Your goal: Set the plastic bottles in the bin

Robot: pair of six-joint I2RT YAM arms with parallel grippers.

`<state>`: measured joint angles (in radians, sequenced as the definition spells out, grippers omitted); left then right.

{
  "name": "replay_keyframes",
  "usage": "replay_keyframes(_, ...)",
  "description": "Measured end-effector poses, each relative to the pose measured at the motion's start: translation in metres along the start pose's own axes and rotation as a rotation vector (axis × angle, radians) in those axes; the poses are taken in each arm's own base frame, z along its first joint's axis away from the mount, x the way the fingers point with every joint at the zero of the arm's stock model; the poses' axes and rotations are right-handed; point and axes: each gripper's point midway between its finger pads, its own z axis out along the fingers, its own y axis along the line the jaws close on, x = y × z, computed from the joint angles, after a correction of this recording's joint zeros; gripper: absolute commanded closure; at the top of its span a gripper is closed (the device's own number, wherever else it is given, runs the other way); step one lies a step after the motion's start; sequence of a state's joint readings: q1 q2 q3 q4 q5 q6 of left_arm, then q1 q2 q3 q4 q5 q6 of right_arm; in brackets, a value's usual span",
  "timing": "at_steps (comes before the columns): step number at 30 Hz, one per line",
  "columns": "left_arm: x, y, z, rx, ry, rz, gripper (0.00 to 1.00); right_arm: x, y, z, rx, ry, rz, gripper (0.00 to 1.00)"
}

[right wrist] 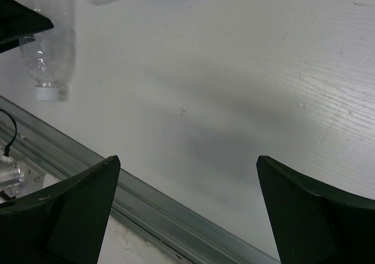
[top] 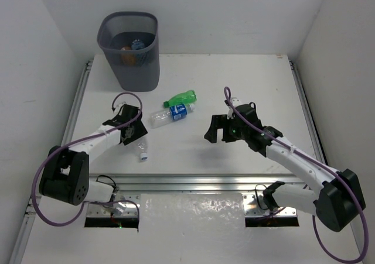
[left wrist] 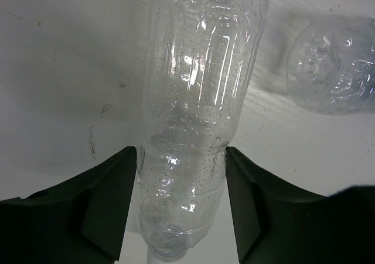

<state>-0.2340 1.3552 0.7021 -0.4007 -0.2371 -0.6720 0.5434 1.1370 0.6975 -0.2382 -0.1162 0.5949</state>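
My left gripper (top: 133, 134) is shut on a clear plastic bottle (left wrist: 193, 117); both fingers press its sides near the neck. Its white cap (top: 143, 157) points towards the near edge. A clear bottle with a blue label (top: 171, 114) and a green bottle (top: 181, 97) lie mid-table; the base of the labelled one shows in the left wrist view (left wrist: 334, 65). The dark grey mesh bin (top: 130, 53) stands at the far left, with an orange bottle (top: 125, 52) and a blue-labelled one (top: 137, 43) inside. My right gripper (top: 220, 130) is open and empty above bare table (right wrist: 187, 211).
A metal rail (top: 193, 182) runs along the table's near edge, also in the right wrist view (right wrist: 146, 211). White walls close in the left, far and right sides. The held bottle shows in the right wrist view (right wrist: 48, 56).
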Motion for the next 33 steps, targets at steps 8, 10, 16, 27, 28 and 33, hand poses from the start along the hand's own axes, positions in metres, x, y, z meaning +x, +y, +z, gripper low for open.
replay_keyframes(8, -0.030, 0.007, -0.047, 0.045, -0.169, -0.082, 1.00, 0.001, -0.008, 0.000, 0.016, 0.000, -0.002, 0.01)
replay_keyframes(10, -0.053, 0.000, -0.078, 0.094, -0.256, -0.105, 1.00, 0.000, -0.010, -0.001, 0.020, -0.005, 0.002, 0.01)
replay_keyframes(16, -0.138, -0.038, -0.171, 0.259, -0.496, -0.089, 1.00, -0.006, -0.014, -0.004, 0.024, -0.022, 0.015, 0.01)
replay_keyframes(27, -0.379, -0.149, -0.275, 0.331, -0.937, -0.125, 0.96, -0.007, -0.019, -0.006, 0.028, -0.015, 0.016, 0.01)
replay_keyframes(28, -0.399, -0.155, -0.272, 0.329, -0.964, -0.126, 0.79, -0.007, -0.021, -0.006, 0.034, -0.012, 0.015, 0.01)
replay_keyframes(33, -0.453, -0.169, -0.199, 0.271, -0.991, -0.071, 0.02, -0.006, -0.029, -0.011, 0.055, -0.005, 0.000, 0.01)
